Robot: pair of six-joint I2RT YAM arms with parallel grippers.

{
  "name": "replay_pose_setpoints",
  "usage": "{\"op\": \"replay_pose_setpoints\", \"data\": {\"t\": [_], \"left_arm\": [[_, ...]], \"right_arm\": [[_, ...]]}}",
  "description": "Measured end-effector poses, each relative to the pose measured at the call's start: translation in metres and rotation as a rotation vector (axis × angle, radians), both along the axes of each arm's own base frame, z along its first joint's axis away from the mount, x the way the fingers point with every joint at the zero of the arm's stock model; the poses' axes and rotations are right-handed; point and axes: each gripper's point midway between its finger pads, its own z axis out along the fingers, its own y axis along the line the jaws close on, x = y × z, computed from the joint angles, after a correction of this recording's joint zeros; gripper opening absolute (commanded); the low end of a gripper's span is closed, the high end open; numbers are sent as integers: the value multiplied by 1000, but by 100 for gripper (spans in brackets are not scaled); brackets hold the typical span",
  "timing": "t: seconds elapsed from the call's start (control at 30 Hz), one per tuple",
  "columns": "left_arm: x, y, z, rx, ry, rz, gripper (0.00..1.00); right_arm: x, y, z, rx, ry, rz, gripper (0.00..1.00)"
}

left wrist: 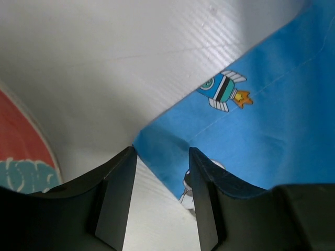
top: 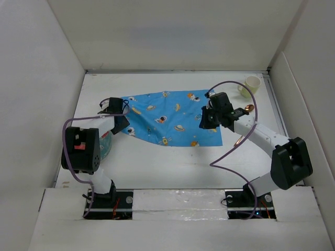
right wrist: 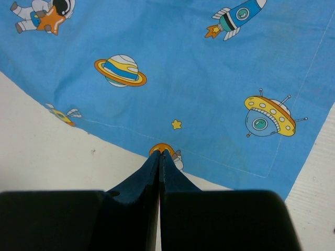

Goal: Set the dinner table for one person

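Low in the overhead frame lies the white dinner table, with a plate half hidden under the left arm at lower left. Mid-frame, the step in hand appears to be spreading the blue placemat. The right gripper is shut empty above it, while the left gripper stands parted around a corner — next, likely, closing there and drawing the cloth flat. A cup sits upper right.
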Motion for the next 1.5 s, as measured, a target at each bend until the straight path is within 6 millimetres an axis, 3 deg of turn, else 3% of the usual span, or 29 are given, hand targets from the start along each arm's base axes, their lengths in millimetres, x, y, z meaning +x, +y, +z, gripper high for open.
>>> {"op": "replay_pose_setpoints", "data": {"t": [0.1, 0.23, 0.47, 0.57, 0.7, 0.9, 0.93, 1.03, 1.17, 1.2, 1.23, 1.33, 1.37, 1.5], "left_arm": [[10, 1, 0, 12, -4, 11, 33], [14, 3, -1, 21, -8, 26, 0], [11, 1, -1, 9, -5, 18, 0], [-12, -5, 0, -31, 27, 3, 0], [-35, -7, 26, -58, -12, -4, 0], [-52, -7, 76, -80, -114, -10, 0], [-56, -6, 78, -78, -110, -10, 3], [-68, -4, 78, -64, -70, -19, 31], [-78, 0, 86, -41, -26, -26, 32], [-75, 1, 94, -31, -39, -28, 41], [-69, 2, 109, -23, -74, -30, 41], [-44, 4, 148, 2, -172, -46, 53], [-29, 4, 165, 10, -223, -49, 53], [37, 2, 178, 39, -279, -53, 54]], "right_arm": [[-1, -4, -4, -1, 9, -6, 8], [1, -10, -7, 7, 17, -22, 13], [6, -16, -5, 19, 11, -40, 19], [7, -18, -5, 20, 12, -51, 23], [10, -24, -6, 16, 16, -76, 25], [14, -35, -10, 3, 27, -123, 28], [15, -37, -10, 0, 27, -128, 29], [15, -42, -12, -4, 34, -143, 32], [16, -48, -13, -12, 42, -163, 32], [16, -49, -13, -13, 44, -166, 20], [16, -51, -14, -16, 44, -170, 20], [16, -51, -14, -17, 45, -175, 0], [16, -51, -14, -17, 45, -175, 0], [16, -51, -14, -15, 47, -176, 0]]}}
